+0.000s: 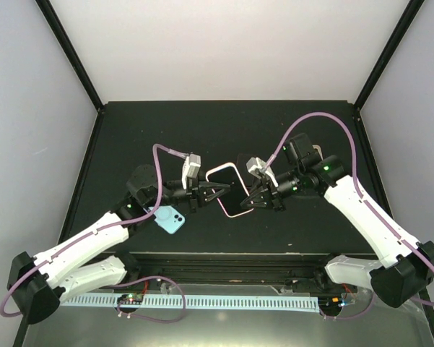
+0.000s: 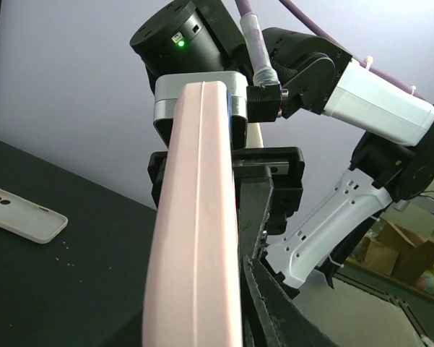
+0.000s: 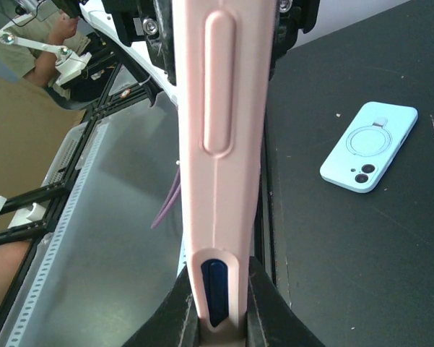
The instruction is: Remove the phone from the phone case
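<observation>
A phone in a pink case (image 1: 229, 189) is held in the air between both arms above the middle of the black table. My left gripper (image 1: 206, 194) is shut on its left edge; the pink case edge (image 2: 198, 231) fills the left wrist view, with one black finger (image 2: 281, 303) against it. My right gripper (image 1: 256, 194) is shut on its right edge; in the right wrist view the pink case (image 3: 220, 144) stands between both fingers (image 3: 263, 311), and the dark blue phone button (image 3: 217, 289) shows through a cutout.
A light blue phone case (image 1: 170, 219) lies on the table under the left arm and shows in the right wrist view (image 3: 368, 147). A cream-coloured case (image 2: 25, 214) lies on the table at the back right, behind the right arm.
</observation>
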Controlling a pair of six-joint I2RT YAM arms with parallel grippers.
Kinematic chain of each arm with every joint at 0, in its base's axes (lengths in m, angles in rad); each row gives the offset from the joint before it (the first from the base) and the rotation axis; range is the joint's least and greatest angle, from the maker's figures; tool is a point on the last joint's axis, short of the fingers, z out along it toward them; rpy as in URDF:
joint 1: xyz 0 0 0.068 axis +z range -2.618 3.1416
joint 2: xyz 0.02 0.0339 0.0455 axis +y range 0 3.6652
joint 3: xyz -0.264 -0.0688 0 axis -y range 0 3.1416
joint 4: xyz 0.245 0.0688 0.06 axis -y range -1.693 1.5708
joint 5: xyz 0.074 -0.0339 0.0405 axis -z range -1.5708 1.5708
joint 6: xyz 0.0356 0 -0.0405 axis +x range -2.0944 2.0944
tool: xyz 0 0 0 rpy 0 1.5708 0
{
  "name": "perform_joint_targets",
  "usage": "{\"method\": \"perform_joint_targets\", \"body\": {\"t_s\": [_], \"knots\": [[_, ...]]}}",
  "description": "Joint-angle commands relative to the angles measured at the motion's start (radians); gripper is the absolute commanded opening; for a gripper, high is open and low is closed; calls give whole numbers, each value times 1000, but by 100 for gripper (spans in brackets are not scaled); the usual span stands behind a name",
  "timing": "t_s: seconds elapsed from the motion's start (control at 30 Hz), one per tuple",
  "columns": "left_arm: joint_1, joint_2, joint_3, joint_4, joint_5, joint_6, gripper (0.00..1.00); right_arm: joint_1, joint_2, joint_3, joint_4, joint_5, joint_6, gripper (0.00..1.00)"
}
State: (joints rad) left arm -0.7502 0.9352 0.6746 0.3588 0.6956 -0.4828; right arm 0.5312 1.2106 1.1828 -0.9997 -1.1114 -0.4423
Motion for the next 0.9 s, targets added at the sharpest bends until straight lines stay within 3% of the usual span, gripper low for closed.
{"method": "perform_joint_targets", "body": {"t_s": [0.0,0.2,0.43,0.5,0.6,0.7,0.87], "knots": [[-33,12,75,45,59,7,18,-6,-12,-1,60,-14,27,1],[-35,9,93,20,57,25,15,-7,-11,-8,64,-3,27,1],[-35,3,104,-23,58,54,3,-7,-17,-6,60,18,18,1],[-35,-5,111,-67,42,85,1,-7,-23,0,42,37,-7,8],[-26,-15,147,-200,13,184,2,-6,-31,1,-19,80,-109,29],[-2,-5,213,-339,37,259,2,-7,-46,-4,-90,154,-228,42],[70,29,230,-372,222,313,2,-2,-76,-23,-105,250,-309,50]]}}
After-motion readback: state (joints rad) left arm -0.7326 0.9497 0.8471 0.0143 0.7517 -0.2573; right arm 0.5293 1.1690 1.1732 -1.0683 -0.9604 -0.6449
